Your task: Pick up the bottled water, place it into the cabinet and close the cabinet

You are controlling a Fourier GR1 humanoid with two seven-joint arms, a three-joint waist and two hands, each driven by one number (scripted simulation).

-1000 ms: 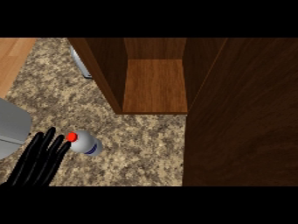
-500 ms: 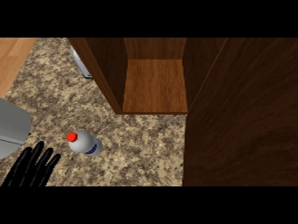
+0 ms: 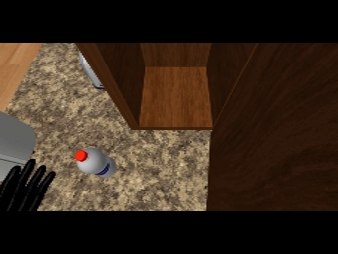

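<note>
Left hand (image 3: 21, 191) pulling back from bottled water (image 3: 96, 162). One second ago: fingertips right beside red cap, touching or nearly so. Half second ago: hand lower, clear of bottle. Now: further left, toward view's bottom-left corner, fingers straight and spread, well apart from bottle. Less of hand showing than before. Bottle itself not moved.
</note>
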